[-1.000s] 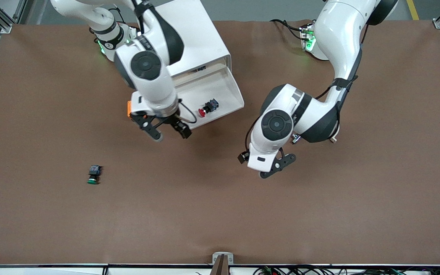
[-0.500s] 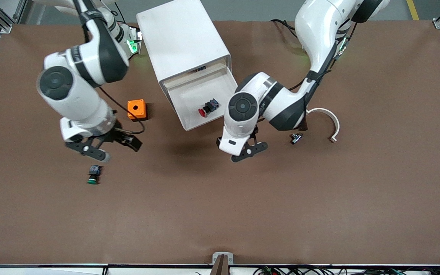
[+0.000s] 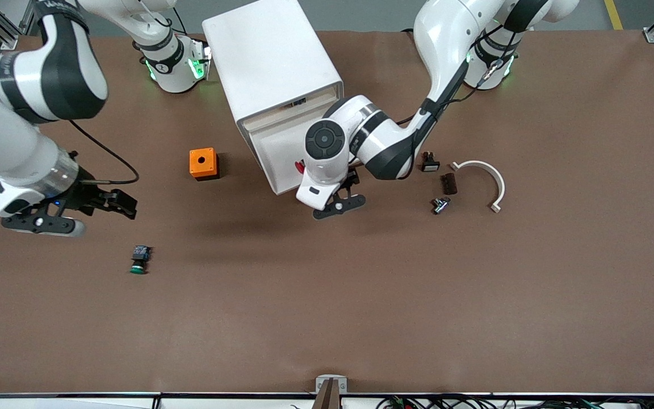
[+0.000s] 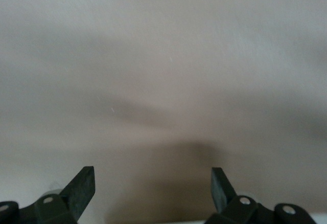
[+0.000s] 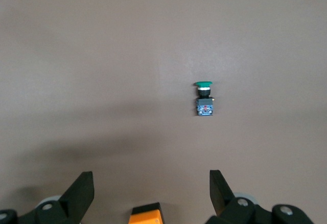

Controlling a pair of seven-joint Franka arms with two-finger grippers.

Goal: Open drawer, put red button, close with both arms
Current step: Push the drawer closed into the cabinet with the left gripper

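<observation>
a: where's the red button (image 3: 300, 167)?

b: in the open drawer (image 3: 273, 149) of the white cabinet (image 3: 270, 57), upper middle of the frame; only a sliver of red shows past the left arm's wrist.

a: and the left end effector (image 3: 339, 205)?

b: just below the drawer's front edge, over bare table (image 3: 327, 307), fingers spread wide, holding nothing.

a: the right end effector (image 3: 68, 217)?

b: at the frame's left edge, fingers wide apart and empty, above the green button (image 3: 139, 260). an orange box (image 3: 203, 163) sits between it and the cabinet.
</observation>
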